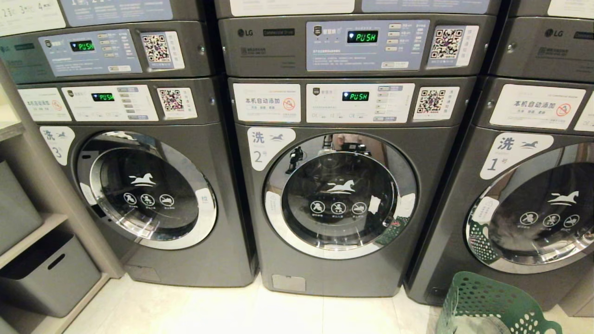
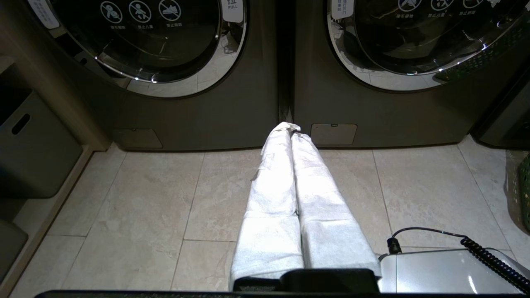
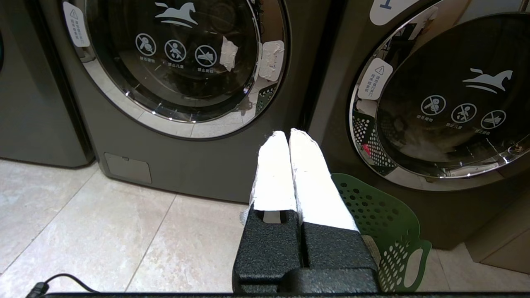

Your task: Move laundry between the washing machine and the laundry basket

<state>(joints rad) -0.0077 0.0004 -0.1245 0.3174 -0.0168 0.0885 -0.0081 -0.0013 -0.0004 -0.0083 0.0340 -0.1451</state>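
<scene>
Before row of washers: washing machine (image 1: 334, 204) numbered 2 dead ahead, door closed; laundry basket (image 1: 487, 306) on floor, right. Laundry partly visible in basket. Left end effector (image 2: 290, 128) and right end effector (image 3: 287, 134) clenched, empty. Risks: clenched fingers cannot hook door; neighbouring machine 1 (image 1: 533, 213) mistaken; arm swing knocks basket.

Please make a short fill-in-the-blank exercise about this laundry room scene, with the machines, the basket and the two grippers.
1. The round chrome-rimmed glass door of the dark grey washing machine numbered 2 is ____.
2. The green perforated plastic laundry basket stands on the floor before the machine numbered ____.
3. The green display above the middle door reads ____.
4. The left gripper and the right gripper, both with white-wrapped fingers, are both ____.

Missing words: closed; 1; PUSH; shut
</scene>
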